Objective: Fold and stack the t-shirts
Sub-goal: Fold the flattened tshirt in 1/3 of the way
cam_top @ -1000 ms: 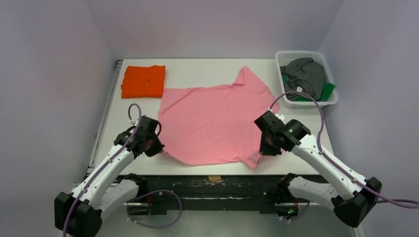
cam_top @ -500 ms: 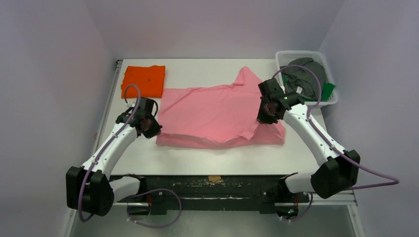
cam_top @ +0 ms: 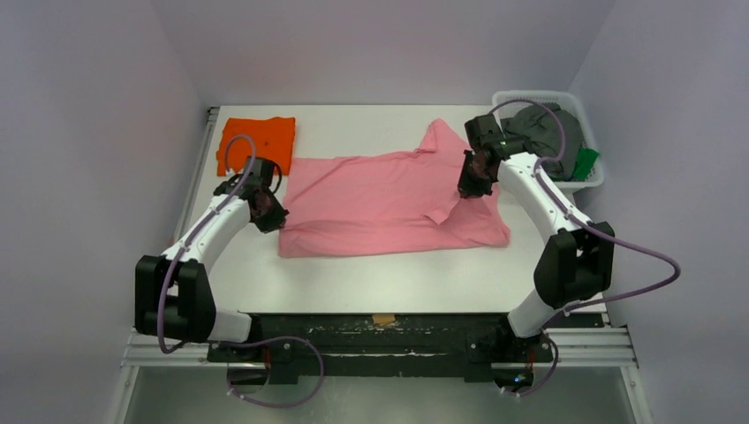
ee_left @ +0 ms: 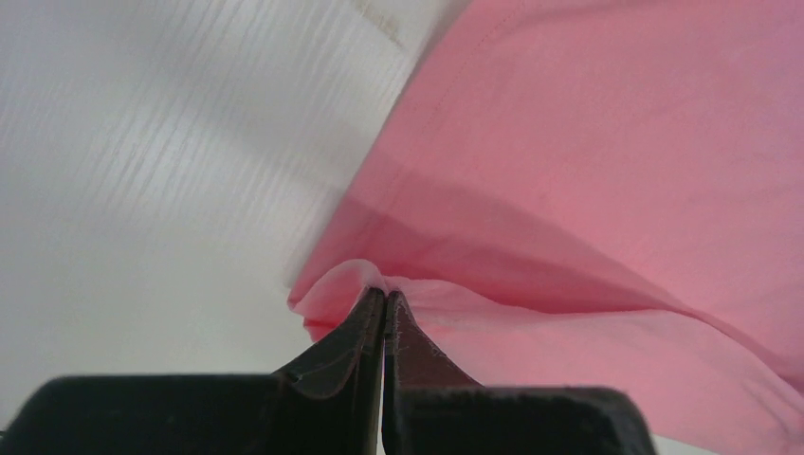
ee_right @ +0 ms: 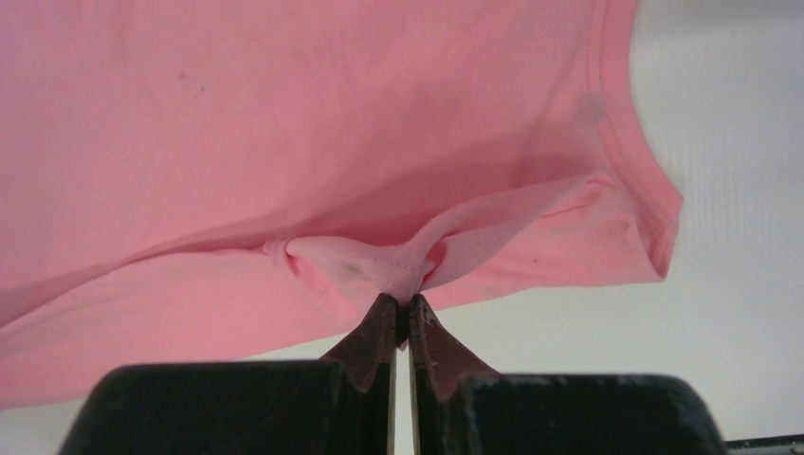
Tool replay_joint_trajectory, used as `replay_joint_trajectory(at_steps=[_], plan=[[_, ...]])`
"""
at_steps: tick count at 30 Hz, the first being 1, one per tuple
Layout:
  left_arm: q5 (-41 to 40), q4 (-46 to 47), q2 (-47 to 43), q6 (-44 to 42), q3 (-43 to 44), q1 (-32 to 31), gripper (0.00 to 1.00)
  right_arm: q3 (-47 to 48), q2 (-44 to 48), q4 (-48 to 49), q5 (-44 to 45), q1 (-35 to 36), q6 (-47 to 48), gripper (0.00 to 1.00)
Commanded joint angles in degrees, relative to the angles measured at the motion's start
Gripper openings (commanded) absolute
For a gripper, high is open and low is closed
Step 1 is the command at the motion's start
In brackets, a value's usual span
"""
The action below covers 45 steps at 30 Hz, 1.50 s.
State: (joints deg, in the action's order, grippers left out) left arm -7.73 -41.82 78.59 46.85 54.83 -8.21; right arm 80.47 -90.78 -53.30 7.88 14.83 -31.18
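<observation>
Pink t-shirt [cam_top: 389, 199] lay across mid-frame on the white table [cam_top: 371, 278], its near part doubled up over the rest. Left end effector [cam_top: 268, 216] was clenched on the shirt's left edge, with a pinch of pink cloth between its tips in the wrist view. Right end effector [cam_top: 468, 185] was grasping a bunched hem fold at the shirt's upper right, raised a little off the table. Folded orange t-shirt [cam_top: 256, 143] sat upper left, just beside the pink one. Grey t-shirt [cam_top: 540, 128] and green t-shirt [cam_top: 585, 164] lay in the basket [cam_top: 530, 94] at upper right.
</observation>
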Motion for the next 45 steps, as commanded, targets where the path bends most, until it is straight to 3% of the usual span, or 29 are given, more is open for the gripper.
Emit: replay_joint_trajectory(at_steps=[1, 4, 5, 9, 10, 11, 15, 19, 21, 26, 30, 38, 45], plan=[[-1.58, 2.33, 3.00, -1.44, 3.81, 0.95, 0.00, 5.79, -4.92, 1.95, -1.26, -1.46, 1.74, 0.00], [-1.34, 2.28, 6.77, -2.20, 5.99, 1.09, 0.01, 8.88, -9.57, 2.20, -1.01, -2.42, 1.48, 0.00], [-1.33, 2.20, 8.19, -2.34, 6.94, 1.13, 0.11, 9.95, -11.10, 2.88, -0.75, -2.75, 1.31, 0.01], [-1.42, 2.08, 12.00, -2.99, 10.80, 1.50, 0.71, 18.38, -21.38, 3.17, -3.10, -5.25, -0.46, 0.10], [-1.48, 2.04, 12.23, -2.95, 11.65, 1.60, 0.89, 21.92, -25.35, 2.70, -4.35, -5.87, -0.99, 0.21], [-1.72, 1.77, 12.24, -2.99, 12.47, 1.61, 0.99, 25.77, -28.35, 1.64, -5.31, -6.44, -1.33, 0.29], [-0.81, 1.42, 9.13, -3.43, 12.78, 1.62, 1.00, 36.64, -34.14, -2.53, -7.51, -7.38, -0.56, 0.48], [2.55, 2.73, 5.38, -4.20, 8.76, 1.60, 1.00, 20.64, -24.22, 5.94, -10.13, -7.37, 1.20, 0.79], [5.43, 4.15, 4.12, -4.60, 6.46, 1.53, 1.00, 10.35, -18.20, 10.46, -10.90, -7.36, 1.76, 0.88], [12.65, 9.45, 1.05, -4.96, 1.37, -0.06, 1.00, -7.39, -9.69, 21.40, -23.09, -6.66, 3.23, 0.89], [16.97, 16.29, 3.15, -5.17, 0.51, -4.11, 1.00, -12.58, -8.72, 26.88, -23.46, -5.64, 3.63, 0.88], [23.03, 21.32, 22.16, -3.12, 11.65, -8.67, 1.00, -12.28, -14.57, 31.04, -20.68, -3.77, 3.92, 0.87], [21.91, 20.92, 24.90, -1.36, 7.01, -11.48, 1.00, -24.45, -9.83, 33.24, -16.41, -3.81, -1.11, 0.86]])
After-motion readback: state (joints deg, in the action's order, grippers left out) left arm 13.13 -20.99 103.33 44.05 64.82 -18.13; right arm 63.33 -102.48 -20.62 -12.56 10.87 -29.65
